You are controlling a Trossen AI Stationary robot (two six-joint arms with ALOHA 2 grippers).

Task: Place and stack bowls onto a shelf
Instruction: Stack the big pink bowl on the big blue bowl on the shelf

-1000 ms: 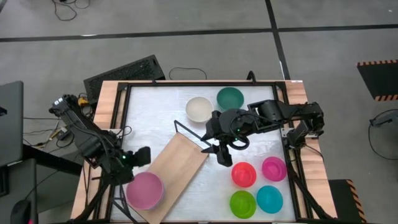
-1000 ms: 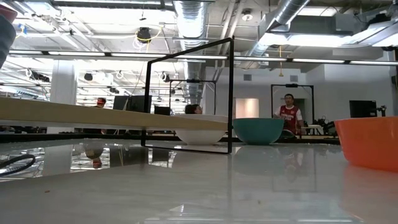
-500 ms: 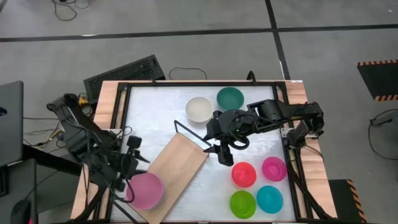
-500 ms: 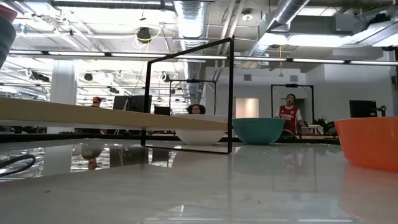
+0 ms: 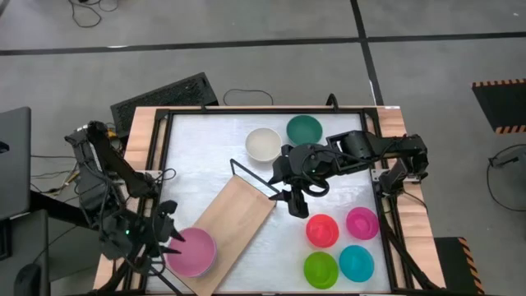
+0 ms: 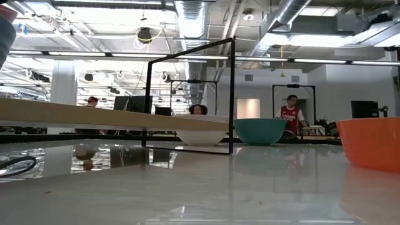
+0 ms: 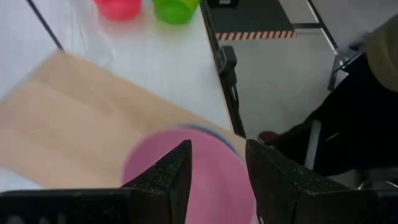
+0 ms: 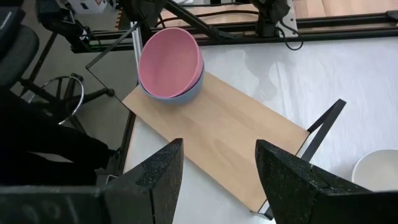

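Dark fingers (image 7: 186, 168) over round pink bowl (image 7: 186, 177)

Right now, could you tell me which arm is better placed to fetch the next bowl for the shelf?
Probably the right. Its open gripper hovers by the shelf end, beside the red bowl. The left gripper sits at the far end by the stacked pink bowl.

No legible text or labels.

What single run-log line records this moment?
stack: pink bowl nested in blue bowl on shelf | left claw: open, beside stack | right claw: open, near shelf end
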